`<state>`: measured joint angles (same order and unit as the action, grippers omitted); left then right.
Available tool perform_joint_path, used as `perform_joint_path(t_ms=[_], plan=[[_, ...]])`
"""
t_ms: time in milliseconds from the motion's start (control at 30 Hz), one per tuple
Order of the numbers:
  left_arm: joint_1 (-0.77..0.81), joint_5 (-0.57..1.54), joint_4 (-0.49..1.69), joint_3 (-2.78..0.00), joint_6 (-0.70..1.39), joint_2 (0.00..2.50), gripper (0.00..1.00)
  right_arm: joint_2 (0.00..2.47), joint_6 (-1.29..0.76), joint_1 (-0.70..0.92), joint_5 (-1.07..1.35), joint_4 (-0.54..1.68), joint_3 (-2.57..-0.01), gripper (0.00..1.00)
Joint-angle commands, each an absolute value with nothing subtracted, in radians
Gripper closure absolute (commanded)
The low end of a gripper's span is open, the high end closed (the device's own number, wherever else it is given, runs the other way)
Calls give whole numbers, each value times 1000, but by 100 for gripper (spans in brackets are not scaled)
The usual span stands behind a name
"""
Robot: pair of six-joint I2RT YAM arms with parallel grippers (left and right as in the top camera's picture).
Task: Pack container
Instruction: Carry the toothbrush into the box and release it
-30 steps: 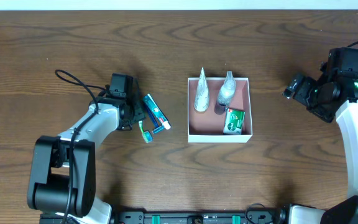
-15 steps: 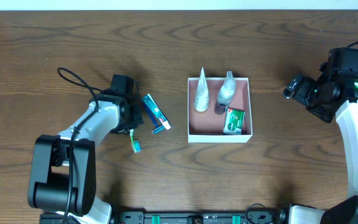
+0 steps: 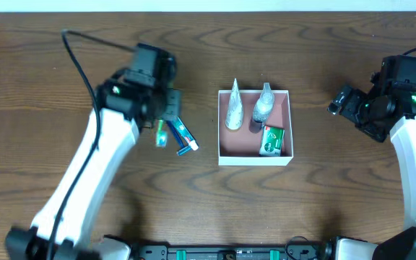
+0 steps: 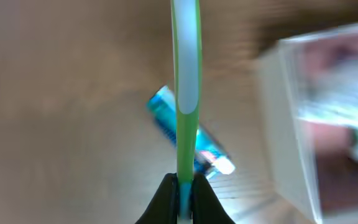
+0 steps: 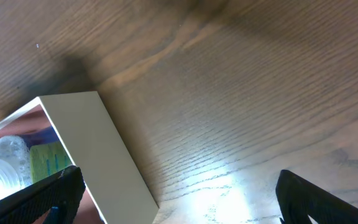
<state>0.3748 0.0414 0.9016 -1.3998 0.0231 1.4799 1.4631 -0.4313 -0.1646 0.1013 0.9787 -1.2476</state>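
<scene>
The left pincer (image 4: 183, 185) grips a green toothbrush (image 4: 186, 81) over a blue tube (image 4: 211, 148). The container (image 3: 255, 159) sits mid-bench (image 3: 323, 195), at the tube's 3 o'clock. The right pincer (image 5: 179, 183) gapes wide, at the container's 3 o'clock.

1. Here's the container (image 3: 255, 160), sitting mid-surface (image 3: 309, 217) between the two arms.
2. Inside it, the left bottle (image 3: 234, 108) and the right bottle (image 3: 263, 105) lie side by side against the rear wall, their tips reaching over that rim.
3. A packet (image 3: 272, 139) is tucked into the front right corner, just before the right bottle.
4. Left of the container and apart from it, a toothpaste tube (image 3: 183, 136) lies slantwise on the surface.
5. Just left of the tube is the toothbrush (image 3: 161, 135), pinched in the left claw (image 3: 162, 119).
6. The right claw (image 3: 340, 102) hangs well right of the container, level with its rear wall.
</scene>
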Motion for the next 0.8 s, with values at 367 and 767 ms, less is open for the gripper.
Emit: perform_joint_path(t_ms=[367,767], plan=[[765,193,780,-1402,-932,1620,94,1459,-414,-171,110,977,-1249,1],[762,194,667,-1403,-749,1724,48,1459,-414,-171,139,976,-1249,1]])
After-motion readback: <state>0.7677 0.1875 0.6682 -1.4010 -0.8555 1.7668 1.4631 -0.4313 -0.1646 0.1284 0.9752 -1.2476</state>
